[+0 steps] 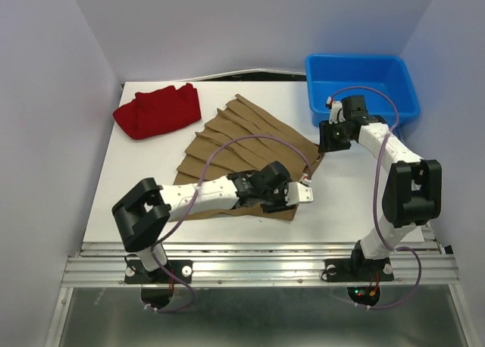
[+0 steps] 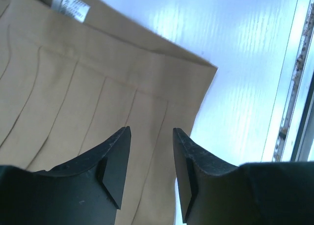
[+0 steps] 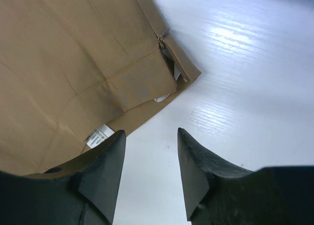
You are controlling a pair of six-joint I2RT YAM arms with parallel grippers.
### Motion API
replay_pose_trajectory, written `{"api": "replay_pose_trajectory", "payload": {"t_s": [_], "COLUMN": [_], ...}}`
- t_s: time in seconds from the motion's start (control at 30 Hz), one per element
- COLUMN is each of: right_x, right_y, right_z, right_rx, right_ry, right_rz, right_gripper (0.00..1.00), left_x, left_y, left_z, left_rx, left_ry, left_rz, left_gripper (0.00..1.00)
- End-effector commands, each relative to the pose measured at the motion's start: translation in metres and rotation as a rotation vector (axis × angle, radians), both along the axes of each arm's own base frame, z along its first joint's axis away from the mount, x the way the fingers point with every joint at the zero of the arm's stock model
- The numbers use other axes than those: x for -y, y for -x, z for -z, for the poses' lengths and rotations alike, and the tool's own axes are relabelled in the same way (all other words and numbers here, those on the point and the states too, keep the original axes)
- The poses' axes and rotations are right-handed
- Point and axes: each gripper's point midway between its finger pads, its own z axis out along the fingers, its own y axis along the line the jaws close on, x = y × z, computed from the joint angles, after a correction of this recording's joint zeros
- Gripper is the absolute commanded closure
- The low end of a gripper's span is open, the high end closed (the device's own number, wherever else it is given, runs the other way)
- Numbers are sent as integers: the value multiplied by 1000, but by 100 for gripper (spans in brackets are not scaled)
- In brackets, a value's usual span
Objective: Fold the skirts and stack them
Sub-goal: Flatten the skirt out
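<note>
Top external: tan pleated skirt (image 1: 242, 142) is spread mid-table, partly hidden by the left arm (image 1: 189, 199); red skirt (image 1: 158, 110) is bunched far-left. On the wrist views, left gripper (image 2: 151, 131) and right gripper (image 3: 149, 134) are seen parted, nothing gripped; white table (image 1: 136, 157) glossy.

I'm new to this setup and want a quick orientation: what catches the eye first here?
A tan pleated skirt lies fanned out in the middle, with the left gripper and right gripper open above its right edge. A red skirt sits bunched at the far left corner, and a blue bin stands at the far right.
</note>
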Motion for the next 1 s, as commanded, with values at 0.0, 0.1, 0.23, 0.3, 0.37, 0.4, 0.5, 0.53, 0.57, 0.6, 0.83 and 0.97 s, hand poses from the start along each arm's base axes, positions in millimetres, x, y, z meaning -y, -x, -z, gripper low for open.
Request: {"api": "replay_pose_trajectory", "payload": {"t_s": [0.0, 0.1, 0.23, 0.3, 0.37, 0.4, 0.5, 0.53, 0.57, 0.6, 0.83, 0.97], "right_x": [0, -4, -7, -9, -9, -7, -5, -5, -4, -5, -2, -1], "right_y": [-22, -20, -19, -20, -20, -22, -23, -24, -25, -25, -33, -38], "right_z": [-17, -14, -4, 0, 8, 10, 19, 22, 23, 25, 35, 43], "right_rx": [90, 79, 50, 43, 25, 26, 14, 15, 16, 16, 15, 8], "right_ry": [-17, -32, -44, -51, -44, -35, -20, -16, -13, -14, -4, 0], "right_rz": [15, -2, -21, -37, -42, -41, -47, -48, -49, -55, -15, -2], "right_gripper": [46, 44, 44, 44, 44, 45, 45, 45, 45, 45, 47, 47], "left_x": [31, 41, 40, 32, 16, 9, -11, -17, -18, -18, -21, -20], "left_y": [-9, -16, -3, 7, 18, 22, 33, 37, 39, 41, 47, 46], "left_z": [-9, -4, 30, 50, 76, 85, 103, 107, 105, 104, 98, 97], "left_rx": [88, 100, 69, 50, 23, 8, -13, -28, -28, -33, -50, -42], "left_ry": [66, 77, -13, -78, -158, -185, -241, -249, -243, -240, -228, -228], "left_rz": [-45, -59, 38, 94, 146, 163, 203, 215, 218, 223, 252, 255], "left_gripper": [51, 52, 55, 56, 57, 57, 59, 59, 59, 59, 59, 59]}}
